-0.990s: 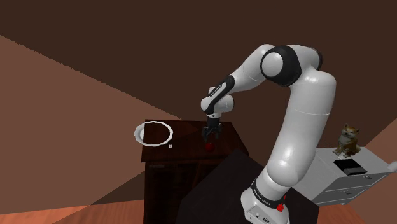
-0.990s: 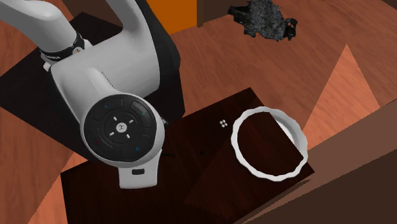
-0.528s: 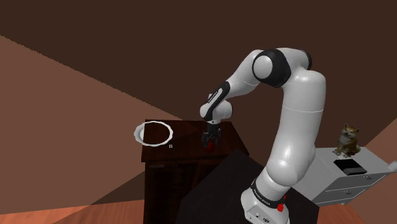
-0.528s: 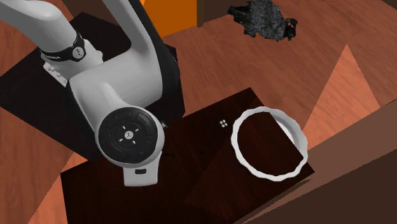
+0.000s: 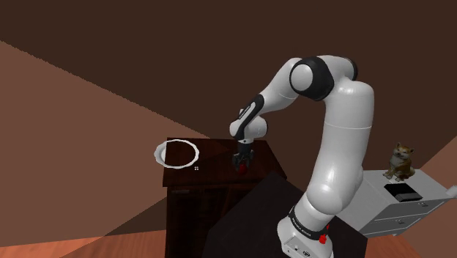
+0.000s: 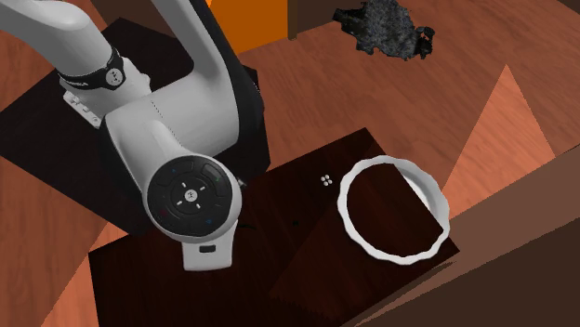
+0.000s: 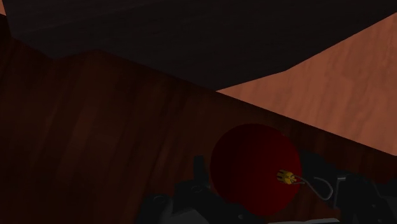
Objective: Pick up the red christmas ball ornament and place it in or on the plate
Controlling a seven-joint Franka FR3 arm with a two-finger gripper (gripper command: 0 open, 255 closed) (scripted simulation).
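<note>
The red ball ornament (image 5: 240,168) sits on the dark wooden table (image 5: 212,187), near the edge at the shoulder view's right. My black gripper (image 5: 241,163) points straight down over it with its fingers drawn in around it. In the wrist view the ornament (image 7: 254,168) lies between the fingers (image 7: 198,181), its gold cap (image 7: 287,176) and wire hook turned toward the other finger. The white-rimmed plate (image 5: 157,154) lies at the table's far corner, well apart from the gripper. In the second exterior view the plate (image 6: 343,209) is in plain sight while the arm hides the ornament.
A tiny cluster of white dots (image 5: 198,169) lies on the table between plate and gripper. A dog figure (image 5: 400,161) stands on a white dresser (image 5: 410,205) beyond the stand. A dark lump (image 6: 386,28) lies on the floor.
The arm came down over the ornament a second ago. Since then the fingers have drawn in from wide open to close around the ball. The ball and plate stay put.
</note>
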